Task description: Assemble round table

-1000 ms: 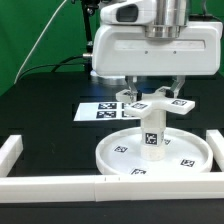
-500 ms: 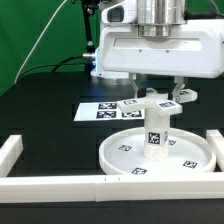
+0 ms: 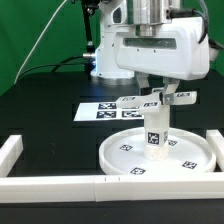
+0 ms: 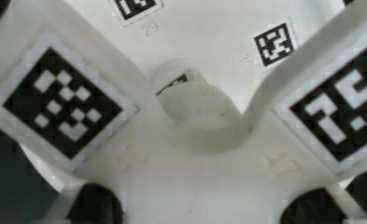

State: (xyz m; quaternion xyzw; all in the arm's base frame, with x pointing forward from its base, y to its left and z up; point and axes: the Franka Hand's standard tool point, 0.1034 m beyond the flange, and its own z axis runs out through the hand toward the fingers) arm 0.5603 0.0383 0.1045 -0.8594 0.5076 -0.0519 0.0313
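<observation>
The large round disc (image 3: 107, 156) lies flat on the black table. The short cylindrical leg (image 3: 153, 135) stands upright at its centre. The small cross-shaped foot (image 3: 156, 100) sits on top of the leg. My gripper (image 3: 156, 92) comes straight down from above and is shut on the foot. In the wrist view the foot (image 4: 180, 150) fills the picture, with tagged arms spreading out and the round leg showing between them. My gripper (image 4: 206, 205) grips it, with the dark fingertips (image 4: 91, 203) on either side. The leg is partly hidden below the foot there.
The marker board (image 3: 100, 110) lies behind the disc. White border rails run along the front (image 3: 50, 185), the exterior view's left (image 3: 10, 150) and the exterior view's right (image 3: 213, 140). A green curtain and cables are at the back.
My gripper has turned about its vertical axis over the leg, and the foot's arms have turned with it. The disc and leg stay in place.
</observation>
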